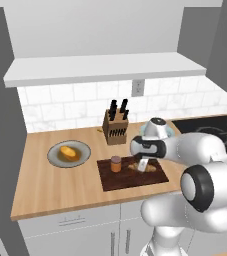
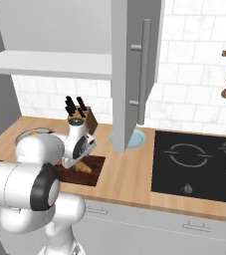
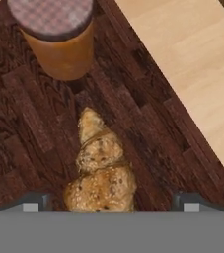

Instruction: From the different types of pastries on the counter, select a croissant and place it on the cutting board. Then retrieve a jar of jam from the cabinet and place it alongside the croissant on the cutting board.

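The dark brown cutting board (image 1: 130, 179) (image 2: 95, 169) (image 3: 24, 123) lies on the light wood counter (image 1: 50, 185). On it stands the jar of jam (image 1: 116, 164) (image 3: 54, 42), orange-brown with a dark checked lid. The ridged golden croissant (image 3: 101, 168) (image 1: 152, 168) (image 2: 84, 167) lies just beside the jar. My gripper (image 3: 111, 203) (image 1: 142, 165) hovers low over the croissant's near end and is open. Its fingertips (image 3: 32, 202) stand wide on either side, touching nothing. The yellow-orange bun (image 1: 68, 151) rests on a grey plate (image 1: 52, 156). The white shelf (image 1: 105, 67) runs above.
A knife block (image 1: 116, 128) (image 2: 82, 117) stands behind the board. A pale blue plate (image 2: 137, 139) sits behind my arm. The black stovetop (image 2: 199, 164) lies to the right. An open cabinet door (image 2: 134, 69) hangs above the counter.
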